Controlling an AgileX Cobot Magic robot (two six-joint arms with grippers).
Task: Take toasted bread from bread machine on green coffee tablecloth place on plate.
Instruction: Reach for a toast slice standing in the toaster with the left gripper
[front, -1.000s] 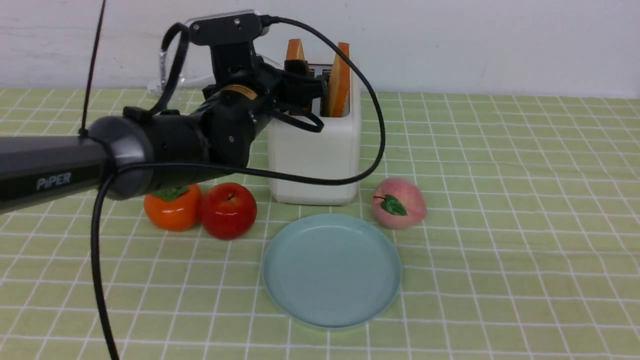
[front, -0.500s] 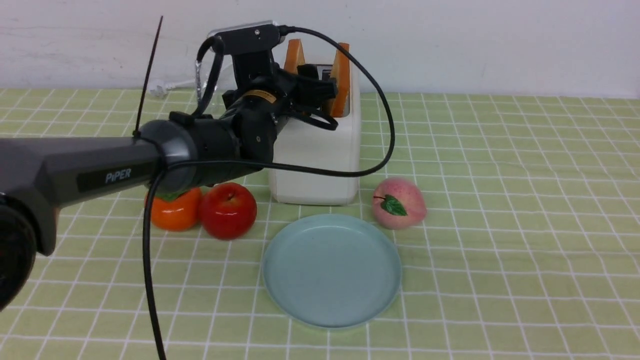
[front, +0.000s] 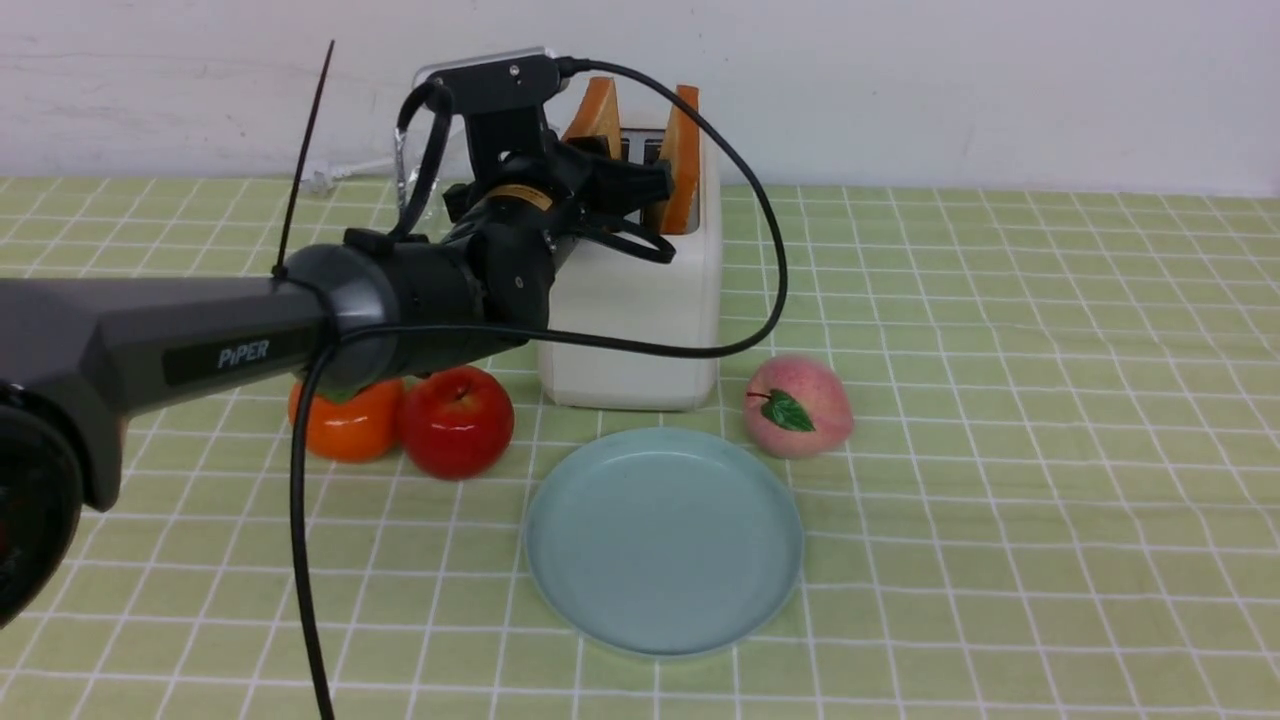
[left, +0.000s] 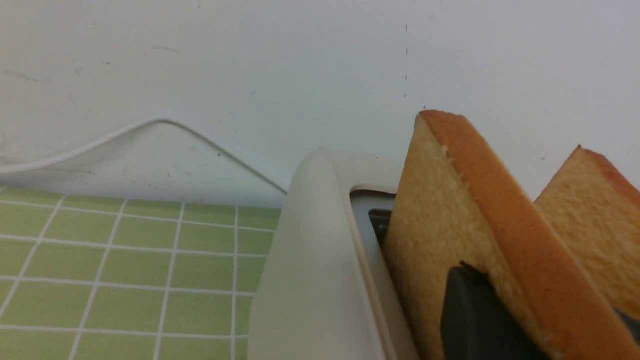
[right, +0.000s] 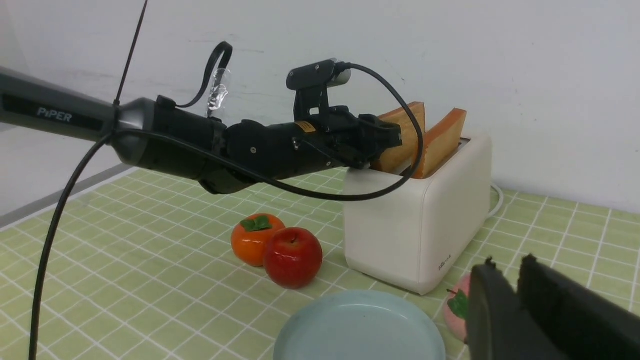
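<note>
Two slices of toasted bread stand in the white bread machine (front: 630, 320) at the back of the green coffee tablecloth (front: 1000, 400). My left gripper (front: 625, 170) is shut on the left slice (front: 597, 110), which tilts in its slot. In the left wrist view one black finger (left: 475, 315) presses on the tan face of that slice (left: 440, 220). The right slice (front: 683, 150) stands free beside it. The pale blue-green plate (front: 665, 540) lies bare in front of the machine. My right gripper (right: 505, 270) hovers high above the table, shut with nothing in it.
An orange fruit (front: 345, 425) and a red apple (front: 458, 420) sit left of the bread machine. A peach (front: 797, 406) lies at its right front corner. The left arm's black cable (front: 700, 345) loops across the machine's front. A white wall stands close behind.
My left arm has reached further in over the bread machine and its jaws have closed on the left slice. That slice now leans over and stands a little higher.
</note>
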